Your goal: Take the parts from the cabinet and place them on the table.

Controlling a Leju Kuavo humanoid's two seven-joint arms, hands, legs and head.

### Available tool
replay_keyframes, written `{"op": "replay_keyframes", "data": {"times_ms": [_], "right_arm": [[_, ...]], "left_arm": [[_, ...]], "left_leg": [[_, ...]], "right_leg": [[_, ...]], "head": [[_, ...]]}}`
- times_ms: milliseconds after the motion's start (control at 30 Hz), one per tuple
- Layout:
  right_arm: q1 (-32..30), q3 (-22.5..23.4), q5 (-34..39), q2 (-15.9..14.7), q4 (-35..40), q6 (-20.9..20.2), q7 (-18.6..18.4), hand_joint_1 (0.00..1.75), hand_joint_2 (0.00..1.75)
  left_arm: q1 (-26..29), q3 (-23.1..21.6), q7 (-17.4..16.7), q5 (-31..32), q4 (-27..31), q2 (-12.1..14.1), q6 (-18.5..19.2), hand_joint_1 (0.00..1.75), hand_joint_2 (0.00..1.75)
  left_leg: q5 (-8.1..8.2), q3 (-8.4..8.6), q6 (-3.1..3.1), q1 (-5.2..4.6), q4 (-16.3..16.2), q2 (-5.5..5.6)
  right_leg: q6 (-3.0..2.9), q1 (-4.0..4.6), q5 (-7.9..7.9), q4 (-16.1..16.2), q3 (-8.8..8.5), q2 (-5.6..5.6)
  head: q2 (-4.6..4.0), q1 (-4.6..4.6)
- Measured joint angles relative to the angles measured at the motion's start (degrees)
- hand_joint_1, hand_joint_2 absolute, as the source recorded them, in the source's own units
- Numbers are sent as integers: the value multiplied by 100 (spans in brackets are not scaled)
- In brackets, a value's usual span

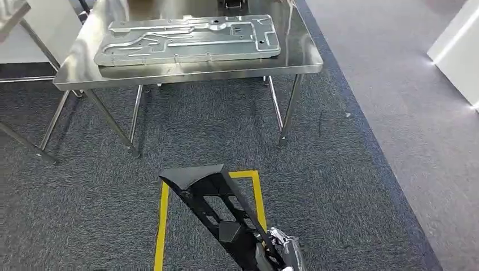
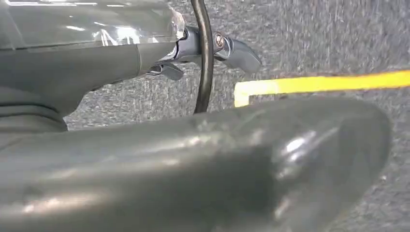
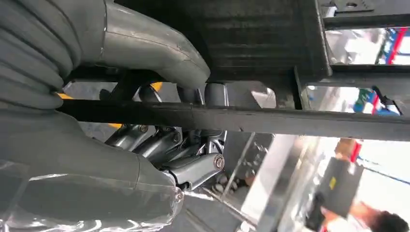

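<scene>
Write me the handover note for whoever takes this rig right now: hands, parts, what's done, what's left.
Right hand grips the black frame part, carried low over the carpet above the yellow floor marking.
Left hand holds nothing, fingers loosely apart, hanging over the carpet.
Steel table stands ahead; one large silver stamped panel already lies on it.
Left: close the gap to the table and set the black part on it.

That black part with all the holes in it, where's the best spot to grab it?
Probably one of its thin bars, coming from the end nearest the robot. The black part is an open frame, so fingers can slip through a gap and wrap round a bar, with the thumb pressing opposite. The right hand grips it that way.
</scene>
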State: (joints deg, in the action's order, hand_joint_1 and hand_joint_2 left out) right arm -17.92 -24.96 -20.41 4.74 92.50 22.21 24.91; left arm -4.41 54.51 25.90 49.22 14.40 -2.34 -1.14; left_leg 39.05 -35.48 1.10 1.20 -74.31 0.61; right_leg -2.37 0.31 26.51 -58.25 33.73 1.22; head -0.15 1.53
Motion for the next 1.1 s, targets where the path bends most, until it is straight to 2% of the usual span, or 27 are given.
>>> {"op": "replay_keyframes", "data": {"times_ms": [33, 67, 100, 133, 167, 200, 233, 300, 333, 367, 400, 467, 500, 533, 600, 633, 667, 700, 800, 833, 867, 900, 967, 1000, 1033, 1067, 1100], "right_arm": [[0, -9, -4, -15, -22, 20, -33, 175, 175], [-1, -17, -20, -31, -41, 50, -59, 175, 175], [1, -33, -26, -44, -63, 83, -87, 175, 175], [2, -41, -35, -52, -74, 109, -111, 175, 175], [-4, -46, -39, -66, -87, 144, -148, 175, 175], [-1, -52, -53, -74, -96, 179, -159, 175, 175], [2, -52, -63, -81, -103, 194, -181, 175, 175], [10, -72, -33, -103, -116, 181, -293, 175, 175], [15, -83, 24, -111, -118, 148, -345, 175, 175], [15, -89, 44, -122, -122, 140, -369, 175, 175], [12, -92, 55, -133, -122, 140, -378, 175, 175], [8, -94, -13, -159, -157, 205, -450, 175, 175], [3, -94, -55, -166, -179, 247, -479, 175, 175], [-3, -94, -94, -175, -205, 299, -511, 175, 175], [0, -94, -186, -188, -218, 398, -562, 175, 175], [3, -94, -245, -190, -218, 453, -583, 175, 175], [23, -85, -372, -192, -210, 555, -630, 175, 175], [50, -65, -519, -192, -188, 667, -691, 175, 175], [111, 98, -795, -192, 36, 780, -808, 175, 175], [154, 180, -842, -192, 143, 754, -830, 175, 175], [212, 248, -866, -192, 224, 697, -855, 175, 175], [292, 358, -887, -190, 330, 627, -876, 175, 175], [373, 485, -931, -190, 426, 583, -883, 175, 175], [381, 536, -984, -190, 461, 601, -870, 175, 175], [387, 592, -1051, -190, 485, 629, -854, 175, 175], [413, 651, -1118, -190, 522, 647, -852, 175, 175], [480, 717, -1205, -190, 564, 647, -872, 175, 175]], "left_arm": [[24, 4, -4, 2, 0, 0, 2, 0, 0], [43, 4, -13, 11, -2, 0, 4, 0, 0], [47, 4, -13, 20, -4, 0, 11, 0, 0], [43, 4, -13, 31, -4, 0, 11, 0, 0], [32, 4, -15, 59, -4, 0, 11, 0, 0], [-2, 4, -13, 63, -4, -4, 17, 0, 0], [-10, 4, -13, 70, -4, -4, 17, 0, 0], [36, 9, -4, 94, -4, 2, 17, 0, 0], [38, 9, 2, 116, -4, -6, 17, 0, 0], [19, 9, 7, 118, -4, -11, 17, 0, 0], [-9, 9, 11, 120, -4, -11, 17, 0, 0], [-26, 9, 15, 153, -4, -20, 15, 0, 0], [-22, 9, 15, 175, -4, -20, 7, 0, 0], [-21, 9, 15, 177, -4, -20, 2, 0, 0], [-26, 9, 15, 206, -4, -22, 2, 0, 0], [-28, 9, 15, 225, -4, -26, 4, 0, 0], [-29, 9, 4, 256, -4, -24, 13, 0, 0], [-40, 9, -7, 289, -4, -22, 22, 0, 0], [-68, 9, -50, 369, -4, -20, 46, 0, 0], [-85, 9, -61, 387, -4, -17, 55, 0, 0], [-94, 9, -66, 411, -4, -20, 55, 0, 0], [-111, 9, -70, 417, -4, -20, 68, 0, 0], [-113, 9, -74, 420, -4, -15, 68, 0, 0], [-106, 9, -77, 433, -4, -17, 70, 0, 0], [-102, 9, -87, 450, -7, -17, 74, 0, 0], [-102, 6, -96, 481, -7, -17, 89, 0, 0], [-107, 6, -112, 494, -7, -17, 105, 0, 0]], "left_leg": [[-152, -38, -11, 0, 74, -9], [-409, 40, -17, 0, 364, -29], [-755, 200, -47, -4, 830, -80], [-1071, 373, -89, -17, 1308, -225], [-968, 405, -129, -81, 1408, -480], [-822, 345, -135, -122, 1485, -511], [-957, 367, -158, -123, 1469, -490], [-1073, 348, -232, -112, 1499, -377], [-1128, 387, -277, -53, 1556, -348], [-1145, 381, -297, -51, 1572, -317], [-1155, 360, -314, -47, 1572, -290], [-1157, 338, -317, -46, 1572, -221], [-1148, 337, -317, -46, 1572, -193], [-1139, 345, -311, -42, 1572, -163], [-1116, 375, -281, -30, 1572, -116], [-1099, 409, -255, -21, 1572, -100], [-1076, 428, -216, -18, 1572, -90], [-1045, 420, -167, -56, 1546, -73], [-1049, 440, -55, -40, 1614, -76], [-1022, 452, -16, -36, 1605, -82], [-976, 435, -2, -15, 1481, -78], [-803, 278, 4, -13, 1169, -78], [-393, -232, 29, -8, 214, -79], [-303, -461, 33, -8, -168, -79], [-371, -564, 23, -8, -267, -79], [-570, -532, 1, -11, -99, -79], [-880, -378, -34, -15, 315, -79]], "right_leg": [[0, 8, 34, -18, -28, 46], [3, 16, 74, -36, -65, 93], [11, 23, 118, -53, -113, 156], [19, 29, 159, -57, -163, 217], [36, 34, 174, -50, -212, 274], [69, 49, 189, -73, -190, 327], [96, 63, 203, -73, -178, 358], [155, 68, 220, -57, -232, 473], [206, 58, 270, -80, -229, 399], [257, 32, 379, -208, -181, 149], [285, 3, 599, -549, -19, -20], [337, -52, 1002, -1466, 439, -93], [360, -69, 1044, -1765, 606, -93], [376, -86, 936, -1770, 637, -93], [388, -123, 499, -1181, 389, -93], [387, -136, 216, -636, 128, -93], [378, -148, 108, -145, -94, -97], [351, -96, 187, -50, -139, -103], [235, -77, 194, -56, -129, -118], [173, -116, 164, 10, -174, -121], [146, -117, 159, 40, -213, -120], [109, -114, 174, 45, -237, -113], [58, -83, 219, 42, -279, -109], [50, -63, 246, 41, -302, -109], [46, -46, 272, 39, -335, -110], [47, -32, 305, 39, -380, -113], [52, -18, 342, 39, -438, -120]], "head": [[0, 0], [0, 0], [0, 0], [0, 0], [0, -2], [0, 0], [0, -2], [0, 0], [0, 0], [0, 0], [0, -2], [0, -2], [0, -2], [0, 0], [0, 0], [0, -2], [0, -2], [0, -2], [0, -2], [0, 2], [0, -2], [0, 2], [0, 0], [0, 2], [0, 0], [0, 0], [0, 0]]}}
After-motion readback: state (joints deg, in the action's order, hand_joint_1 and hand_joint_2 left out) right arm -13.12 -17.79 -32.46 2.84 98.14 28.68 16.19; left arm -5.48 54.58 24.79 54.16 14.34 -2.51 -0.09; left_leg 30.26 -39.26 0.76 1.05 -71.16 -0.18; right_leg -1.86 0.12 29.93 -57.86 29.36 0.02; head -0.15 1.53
